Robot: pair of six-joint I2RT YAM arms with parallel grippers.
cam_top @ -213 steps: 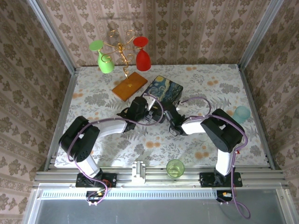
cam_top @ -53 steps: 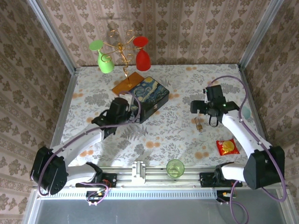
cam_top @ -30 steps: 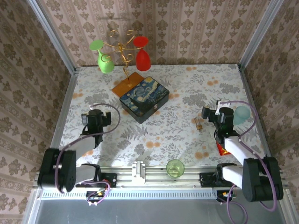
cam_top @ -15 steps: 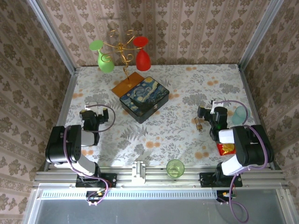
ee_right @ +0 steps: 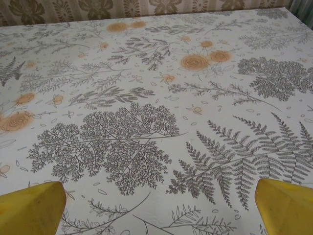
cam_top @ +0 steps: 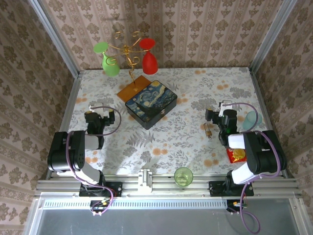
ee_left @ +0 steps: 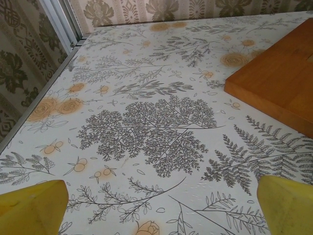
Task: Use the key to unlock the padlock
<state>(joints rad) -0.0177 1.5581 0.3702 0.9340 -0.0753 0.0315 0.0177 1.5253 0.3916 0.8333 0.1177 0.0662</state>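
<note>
- Padlock [cam_top: 208, 130], tiny from above: shackle state unreadable.
- Left fingers [ee_left: 30, 207] clipped at 5 and 7 o'clock.
- Wooden board [ee_left: 281, 81] runs off at 3 o'clock.
- Right fingers [ee_right: 29, 208] clipped likewise.

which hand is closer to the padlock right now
Right. The right hand sits just to the right of the padlock; the left hand is far off to its left.

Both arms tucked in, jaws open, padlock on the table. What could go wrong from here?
1. The padlock is tiny, on busy floral cloth, lying close beside the right arm. The right gripper faces past it, so a reach may nudge it.
2. Whether a key lies with it is too small to tell, so a grab could be aimed wrong.
3. The teal cup stands right beside that arm; swinging out could tip it.
</note>
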